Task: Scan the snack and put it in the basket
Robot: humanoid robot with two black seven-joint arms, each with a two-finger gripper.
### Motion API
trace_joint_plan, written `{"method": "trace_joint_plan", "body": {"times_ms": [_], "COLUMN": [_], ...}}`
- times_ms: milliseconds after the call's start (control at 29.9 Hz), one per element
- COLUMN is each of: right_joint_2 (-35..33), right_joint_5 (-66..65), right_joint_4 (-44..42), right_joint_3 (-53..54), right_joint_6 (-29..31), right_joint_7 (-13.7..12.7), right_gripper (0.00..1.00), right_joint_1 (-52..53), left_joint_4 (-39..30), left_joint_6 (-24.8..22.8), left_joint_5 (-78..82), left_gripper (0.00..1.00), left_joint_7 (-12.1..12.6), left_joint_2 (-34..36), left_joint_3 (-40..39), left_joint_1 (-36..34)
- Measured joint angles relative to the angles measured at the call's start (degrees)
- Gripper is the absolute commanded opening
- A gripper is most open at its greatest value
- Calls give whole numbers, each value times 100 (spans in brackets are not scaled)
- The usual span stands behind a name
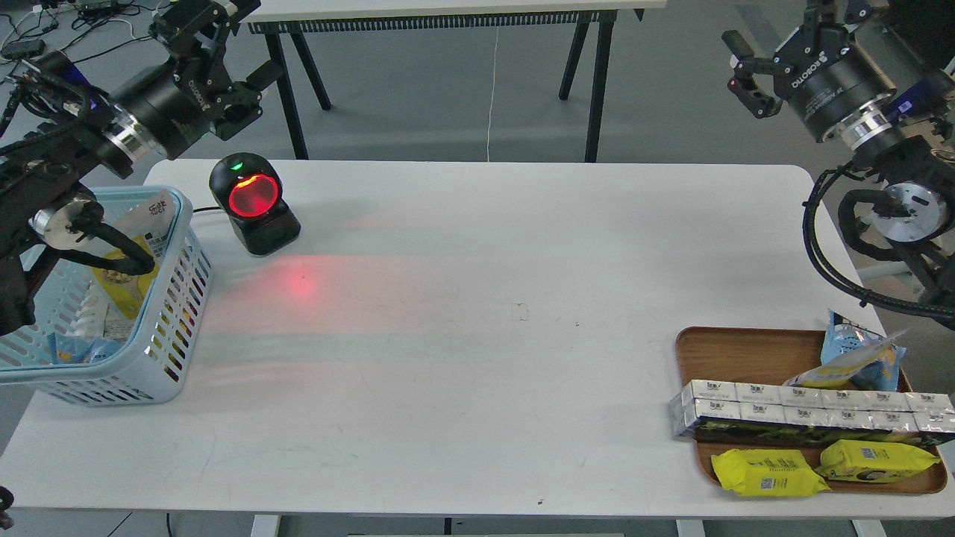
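The white surface (477, 335) is bare across its wide middle. Near right, a wooden tray (746, 350) overhangs its edge; left, the snack (142, 224) stands inside the basket (168, 313). Farther, a scanner (254, 203) glows red. Left jaws (224, 30) and right jaws (753, 74) hang open, empty, above grey floor (448, 97).

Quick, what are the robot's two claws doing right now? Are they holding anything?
Left gripper: open, holding nothing; the snack already sits in the basket.
Right gripper: open, holding nothing.
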Motion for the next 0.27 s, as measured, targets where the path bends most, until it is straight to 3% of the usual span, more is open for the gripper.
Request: {"method": "trace_joint_plan", "body": {"times_ms": [267], "right_joint_2": [145], "right_joint_5": [-4], "right_joint_4": [-6], "right_joint_3": [-72], "right_joint_6": [0], "right_joint_7": [0], "right_gripper": [99], "right_joint_1": [-70], "left_joint_4": [-5], "left_joint_6": [0], "left_joint_5": [0], "left_gripper": [98], "left_joint_7": [0], "left_joint_2": [6], "left_joint_3": [-10], "left_joint_1": [19]}}
